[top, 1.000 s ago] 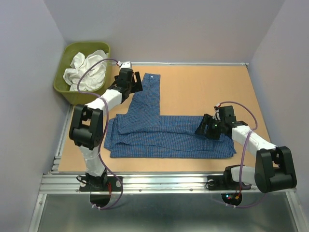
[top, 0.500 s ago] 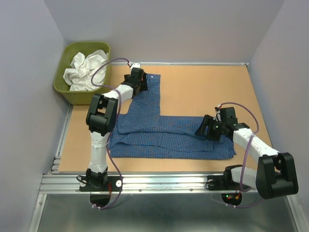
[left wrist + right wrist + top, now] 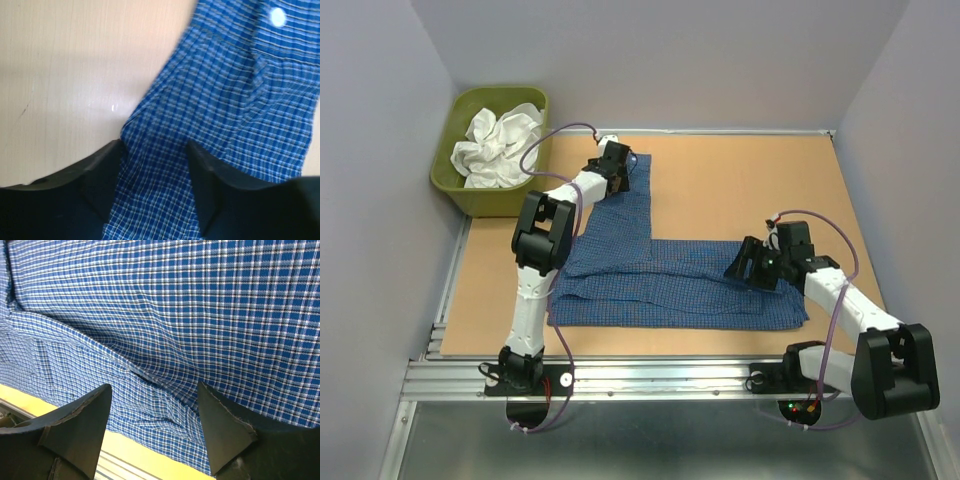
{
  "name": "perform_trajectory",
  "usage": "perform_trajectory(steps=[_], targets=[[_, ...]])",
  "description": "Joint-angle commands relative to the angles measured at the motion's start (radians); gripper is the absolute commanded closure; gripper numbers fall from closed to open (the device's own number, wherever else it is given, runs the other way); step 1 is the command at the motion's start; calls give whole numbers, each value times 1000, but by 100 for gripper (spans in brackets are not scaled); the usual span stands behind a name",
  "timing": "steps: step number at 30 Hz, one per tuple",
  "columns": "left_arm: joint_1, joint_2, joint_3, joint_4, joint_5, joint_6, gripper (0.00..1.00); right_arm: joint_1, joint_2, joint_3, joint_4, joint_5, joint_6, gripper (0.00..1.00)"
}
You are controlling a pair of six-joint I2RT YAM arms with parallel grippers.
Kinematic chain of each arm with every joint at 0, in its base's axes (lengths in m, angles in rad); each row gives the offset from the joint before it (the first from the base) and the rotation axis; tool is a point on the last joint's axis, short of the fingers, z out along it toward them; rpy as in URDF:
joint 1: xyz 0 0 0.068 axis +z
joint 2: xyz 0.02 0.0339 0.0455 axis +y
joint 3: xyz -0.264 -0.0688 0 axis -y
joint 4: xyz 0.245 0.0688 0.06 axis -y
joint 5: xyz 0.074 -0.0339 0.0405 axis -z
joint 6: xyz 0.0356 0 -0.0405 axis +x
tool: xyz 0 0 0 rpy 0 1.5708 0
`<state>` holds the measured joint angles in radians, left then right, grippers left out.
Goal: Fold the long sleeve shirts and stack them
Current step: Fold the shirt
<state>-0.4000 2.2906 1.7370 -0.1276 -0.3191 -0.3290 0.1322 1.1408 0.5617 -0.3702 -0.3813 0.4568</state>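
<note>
Straddling the far end of the sleeve (image 3: 625,200), the left tool (image 3: 155,150) has its two fingers (image 3: 102,175) apart, one on each side of a strip of blue checked cloth. The cloth fills the gap between them, and its left edge runs along the inner face of the left finger. Jaws not clamped; whether the tips press on the desk (image 3: 750,180) cannot be told. A pale button (image 3: 277,17) shows on the cloth beyond the tips, and bare desk lies to the left of the sleeve.

The right tool (image 3: 154,390) has its jaws wide apart with nothing between them. It is low over the right part of the checked shirt (image 3: 670,285), where a fold ridge runs across the cloth under the gap. Contact with the cloth cannot be told.

Overhead view: the shirt body lies flat across the near middle of the desk, and the sleeve runs from it toward the far edge. The left tool (image 3: 617,160) is at that far end; the right tool (image 3: 750,262) is at the shirt's right end.

The white garment (image 3: 500,145) sits crumpled in the green tub (image 3: 485,200) at the far left corner, well apart from the shirt.
</note>
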Motion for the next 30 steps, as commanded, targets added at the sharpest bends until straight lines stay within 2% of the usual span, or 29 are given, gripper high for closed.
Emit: perform_trajectory(steps=[1, 2, 3, 5, 6, 10, 16, 17, 23, 25, 26, 30], targets=[[-13, 15, 16, -104, -6, -44, 42, 4, -38, 6, -1, 15, -24, 26], [-13, 15, 10, -104, -3, -45, 48, 4, -42, 7, -1, 21, -26, 26], [-17, 13, -2, -104, -2, -50, 59, 3, -44, 12, -1, 25, -27, 26], [-17, 3, -10, -106, -5, -53, 71, 4, -47, 17, -3, 27, -33, 26], [-17, -3, -11, -106, -9, -51, 81, 4, -49, 20, -1, 22, -33, 26], [-17, -86, 2, -109, -20, -36, 98, 4, -52, 24, -1, 24, -36, 26], [-39, -296, -22, -124, -9, 8, 100, 4, -78, 50, -1, 61, -40, 26], [-48, -375, -39, -125, -6, 14, 100, 3, -78, 64, -1, 65, -43, 26], [-112, -740, -276, -139, 87, 21, 100, 4, -70, 110, -1, 82, -66, 26], [-122, -834, -390, -161, 162, -5, 100, 4, -70, 122, -1, 91, -69, 25], [-122, -930, -468, -177, 187, -34, 100, 3, -72, 124, -1, 102, -69, 26], [-123, -1172, -632, -248, 354, -74, 100, 4, -84, 129, -1, 113, -67, 26]])
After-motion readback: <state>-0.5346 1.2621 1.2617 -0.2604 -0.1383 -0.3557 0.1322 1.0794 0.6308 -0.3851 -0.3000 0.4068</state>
